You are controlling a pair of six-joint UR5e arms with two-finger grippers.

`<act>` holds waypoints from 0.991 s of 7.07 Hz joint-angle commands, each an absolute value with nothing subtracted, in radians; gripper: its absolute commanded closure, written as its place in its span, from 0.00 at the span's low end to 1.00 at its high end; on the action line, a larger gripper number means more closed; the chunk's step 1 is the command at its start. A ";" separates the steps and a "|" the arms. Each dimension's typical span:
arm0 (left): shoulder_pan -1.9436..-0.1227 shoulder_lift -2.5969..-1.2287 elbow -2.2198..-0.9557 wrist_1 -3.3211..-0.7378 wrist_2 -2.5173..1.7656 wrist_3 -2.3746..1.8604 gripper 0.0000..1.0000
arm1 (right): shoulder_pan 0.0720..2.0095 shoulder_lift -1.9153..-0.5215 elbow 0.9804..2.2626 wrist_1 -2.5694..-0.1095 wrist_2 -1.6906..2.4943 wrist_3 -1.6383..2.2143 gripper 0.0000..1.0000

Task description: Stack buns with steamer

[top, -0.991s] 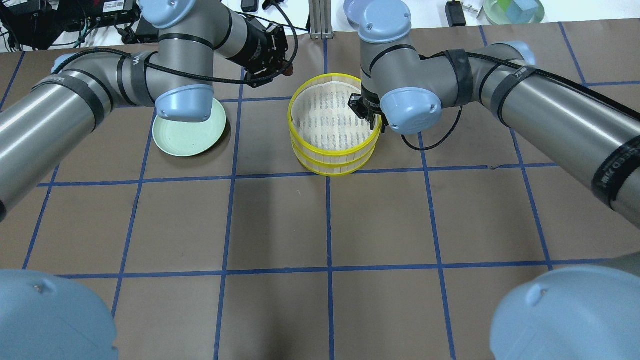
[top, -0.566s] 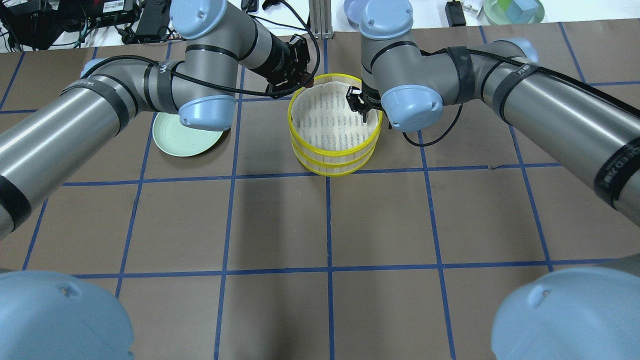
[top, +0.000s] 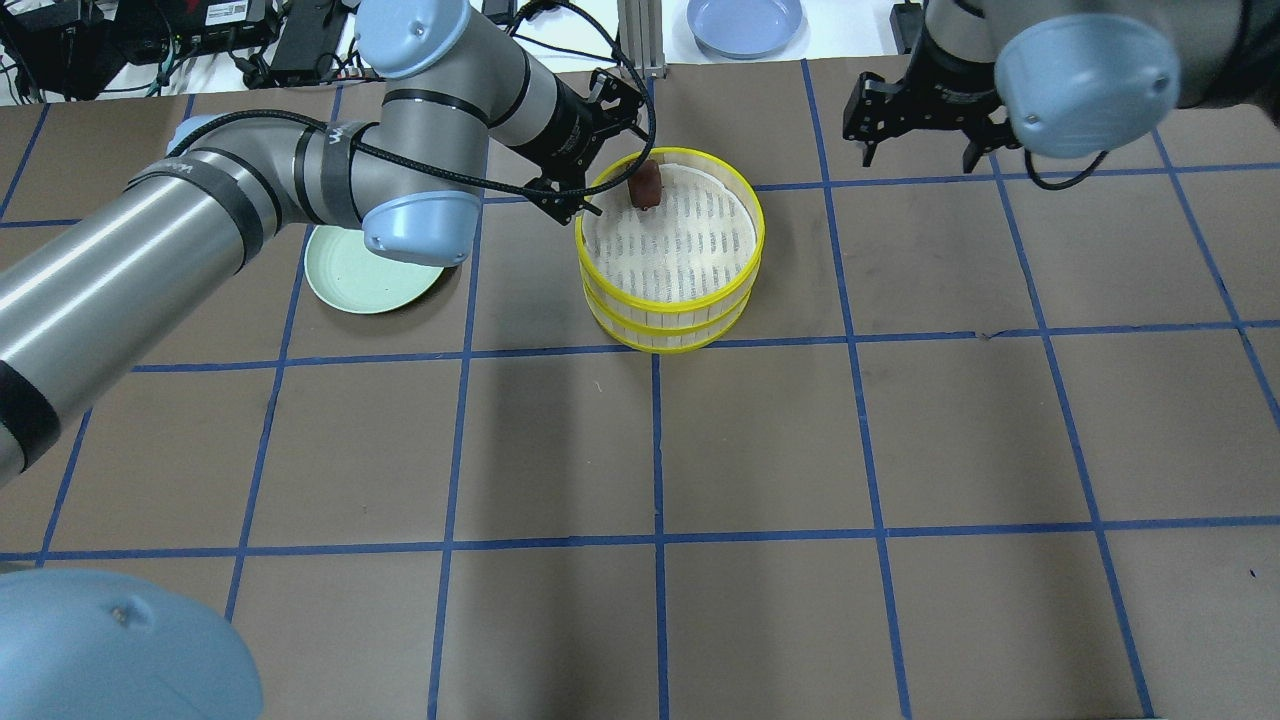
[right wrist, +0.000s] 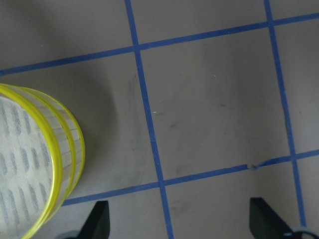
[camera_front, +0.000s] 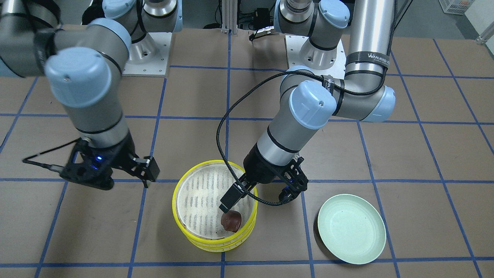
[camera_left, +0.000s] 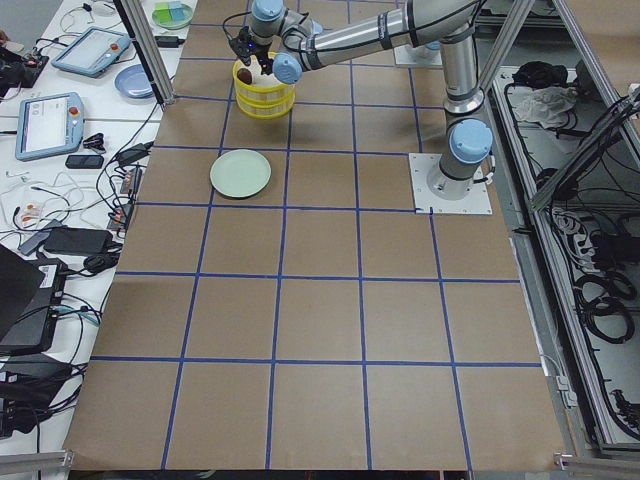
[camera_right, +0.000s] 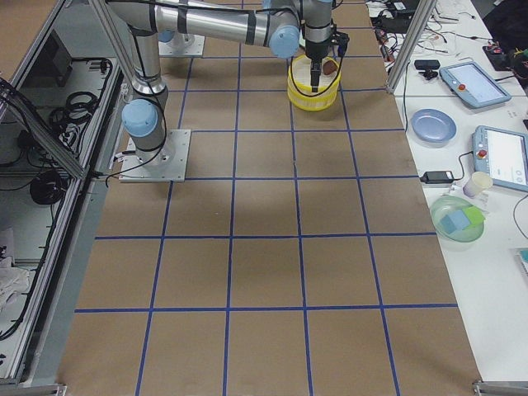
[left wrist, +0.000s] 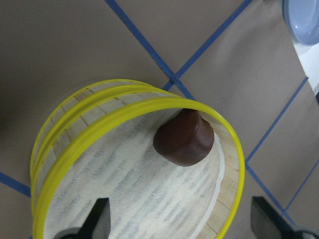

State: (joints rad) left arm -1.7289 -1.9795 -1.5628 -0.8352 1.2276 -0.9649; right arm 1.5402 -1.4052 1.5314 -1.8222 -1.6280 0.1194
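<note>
Probably soft and light, the brown bun (left wrist: 183, 138) is lying at the steamer (left wrist: 124, 184) top tier's twelve o'clock in the overhead view, inviting a gentle side pinch, while the left gripper (left wrist: 182, 224) and right gripper (right wrist: 179, 224) are gaping wide, gripping nothing.

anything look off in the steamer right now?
The brown bun leans tilted against the wall of the top steamer basket, on the side far from the robot, not flat mid-liner. The left gripper is open above it. The cream bun shows in no view. Nothing looks spilled or damaged.

Table (top: 800, 450) with steamer (top: 665, 322), green plate (top: 345, 280)
</note>
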 commanded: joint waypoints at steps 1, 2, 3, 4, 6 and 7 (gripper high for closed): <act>-1.657 -1.907 -1.502 -1.086 1.328 -0.669 0.00 | 1.525 -1.498 1.525 -1.728 -1.625 0.074 0.00; -1.640 -1.860 -1.488 -1.156 1.439 -0.465 0.00 | 1.535 -1.528 1.516 -1.703 -1.623 0.077 0.00; -1.608 -1.812 -1.485 -1.242 1.507 -0.357 0.00 | 1.537 -1.554 1.511 -1.650 -1.626 0.078 0.00; -1.562 -1.778 -1.486 -1.294 1.532 -0.239 0.00 | 1.537 -1.589 1.511 -1.643 -1.618 0.078 0.00; -1.487 -1.682 -1.486 -1.458 1.619 -0.019 0.00 | 1.537 -1.583 1.514 -1.643 -1.631 0.077 0.00; -1.486 -1.636 -1.500 -1.500 1.623 -0.017 0.00 | 1.537 -1.583 1.516 -1.643 -1.618 0.078 0.00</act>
